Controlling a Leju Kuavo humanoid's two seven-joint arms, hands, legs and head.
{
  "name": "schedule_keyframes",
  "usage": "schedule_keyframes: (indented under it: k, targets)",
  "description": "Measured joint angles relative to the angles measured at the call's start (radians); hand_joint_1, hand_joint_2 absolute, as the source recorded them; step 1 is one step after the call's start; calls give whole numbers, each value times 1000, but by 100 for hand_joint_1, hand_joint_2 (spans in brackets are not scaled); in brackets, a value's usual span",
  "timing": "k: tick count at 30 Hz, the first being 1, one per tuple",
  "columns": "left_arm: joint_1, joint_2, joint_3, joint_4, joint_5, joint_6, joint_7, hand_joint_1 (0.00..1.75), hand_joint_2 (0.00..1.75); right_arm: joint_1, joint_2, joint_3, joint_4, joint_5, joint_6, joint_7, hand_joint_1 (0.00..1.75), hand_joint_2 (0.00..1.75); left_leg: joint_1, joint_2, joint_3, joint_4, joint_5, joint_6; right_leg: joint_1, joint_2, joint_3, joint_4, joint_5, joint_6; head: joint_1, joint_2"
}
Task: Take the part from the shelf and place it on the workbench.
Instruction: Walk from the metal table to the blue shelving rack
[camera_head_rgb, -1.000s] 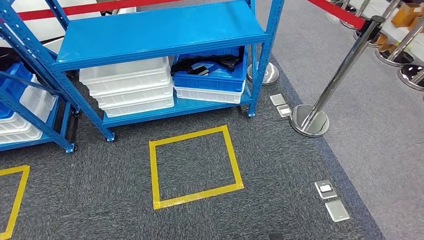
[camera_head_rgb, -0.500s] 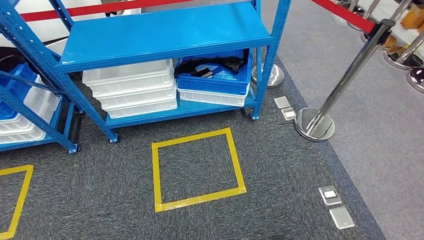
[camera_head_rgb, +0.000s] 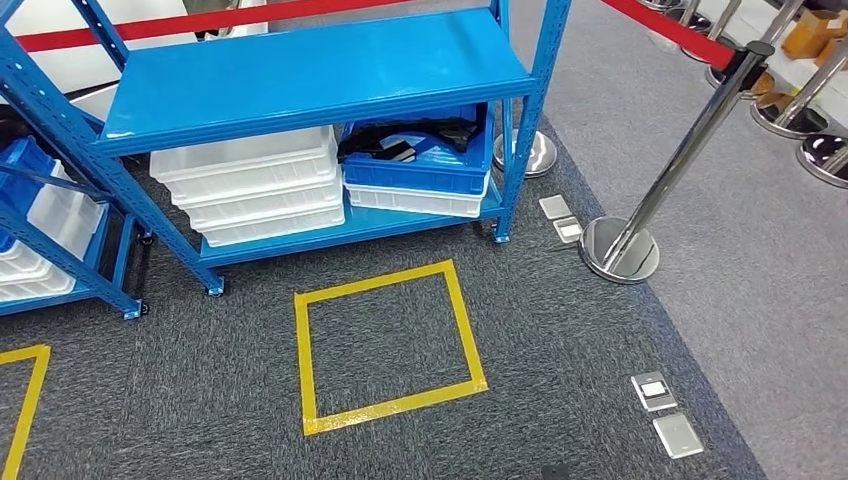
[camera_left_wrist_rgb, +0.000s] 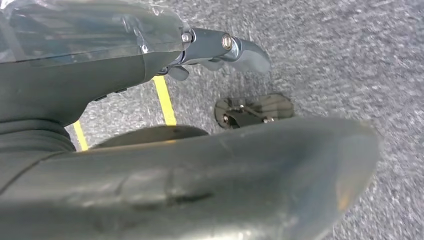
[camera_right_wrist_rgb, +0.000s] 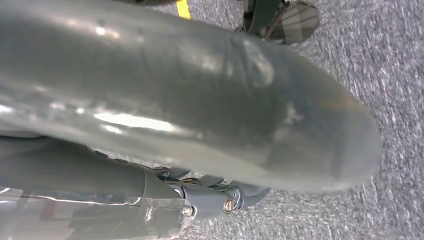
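The part (camera_head_rgb: 410, 140), a tangle of black pieces, lies in the blue bin (camera_head_rgb: 415, 165) on the lower level of the blue shelf (camera_head_rgb: 310, 70), at about twelve o'clock in the head view, the bin resting on a white tray (camera_head_rgb: 415, 200) with a stack of white trays (camera_head_rgb: 255, 185) just beside it at eleven o'clock. Over the last second the whole head picture has swung a little one way and back, shelf, floor markings and posts together, so the camera moved, not the things; I judge the robot is shifting its stance facing the shelf. The yellow taped square (camera_head_rgb: 385, 340) lies on the carpet between robot and shelf, at six o'clock from the bin. The left hand (camera_left_wrist_rgb: 150, 165) and right hand (camera_right_wrist_rgb: 175, 95) hang over the carpet in their wrist views; neither shows anything held, but whether the fingers are apart or curled I cannot tell. A chrome post (camera_head_rgb: 620, 245) stands at three o'clock. No workbench shows here.
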Motion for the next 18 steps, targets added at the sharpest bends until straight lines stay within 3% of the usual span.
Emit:
schedule_keyframes:
  k: [3,6,7,8,10,12,13,16,18]
  targets:
    - [0,0,0,0,0,0,0,0,0,0,0,0,0,0,0,0,0,0,9,2,14,-24,9,15,0,-2,-10,36,-28,14,5,0]
    - [-1,0,0,0,1,1,0,0,0,1,0,0,0,0,0,0,0,0,9,4,21,-30,7,26,-1,-4,-103,214,-105,22,15,0]
    - [-1,0,0,0,1,1,0,0,0,2,0,0,0,0,0,0,0,0,8,3,23,-30,5,27,-1,-4,-129,256,-111,24,17,0]
    - [1,0,0,0,1,1,0,0,0,4,-1,0,0,0,0,0,0,0,8,3,27,-29,2,27,-1,-4,-135,257,-94,24,19,0]
    - [2,-1,0,0,1,1,0,0,0,5,-2,0,0,0,1,0,0,0,8,2,37,-28,-5,23,-1,-4,-97,155,-18,21,26,0]
    - [1,-1,0,0,1,1,0,0,0,3,-4,0,0,0,1,0,0,0,6,2,44,-25,-15,15,2,-4,-46,38,30,12,34,0]
    - [1,-1,0,0,1,1,0,0,0,2,-4,0,0,0,1,0,0,0,4,2,46,-23,-19,10,3,-4,-33,9,35,7,34,0]
    - [-1,-1,0,0,1,2,0,0,0,3,-4,0,0,-1,1,0,0,0,4,2,49,-23,-25,-5,6,-3,-29,-5,31,-10,29,0]
    - [-2,-1,0,0,1,2,0,0,0,3,-4,0,0,-2,1,0,0,0,7,1,37,13,-49,-18,2,-5,-24,-12,33,-20,24,0]
